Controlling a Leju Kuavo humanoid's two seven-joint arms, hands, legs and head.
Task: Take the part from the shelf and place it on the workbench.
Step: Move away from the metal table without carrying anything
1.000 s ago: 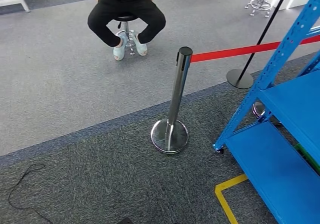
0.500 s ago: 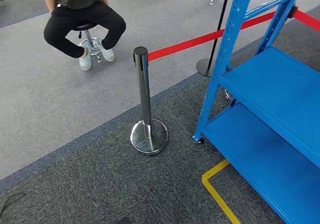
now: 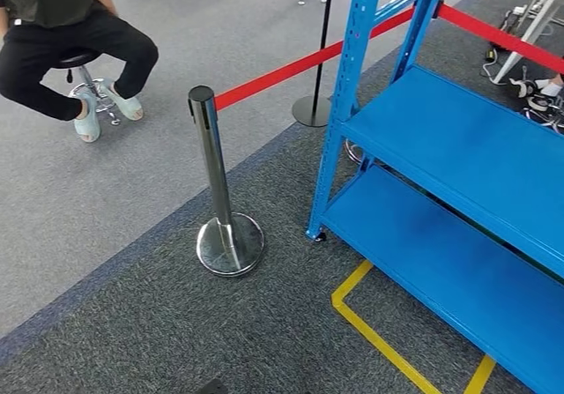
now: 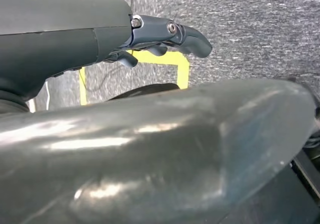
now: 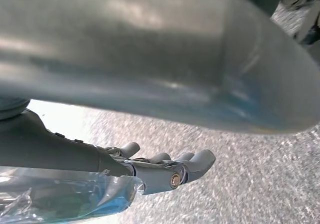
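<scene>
Right hand (image 5: 166,171) has its fingers open and extended beside a clear plastic bag (image 5: 68,196) with something bluish inside, so it's not gripping that; the left hand (image 4: 166,36) hangs by the floor with fingers loosely extended, holding nothing. In the head view the whole picture has swung: yellow floor tape (image 3: 373,332) at lower center, the chrome stanchion (image 3: 223,196) now mid-left, the blue shelf (image 3: 452,156) filling the right, the seated person (image 3: 60,41) shoved to the upper left. That's the robot turning, likely toward the blue shelf.
</scene>
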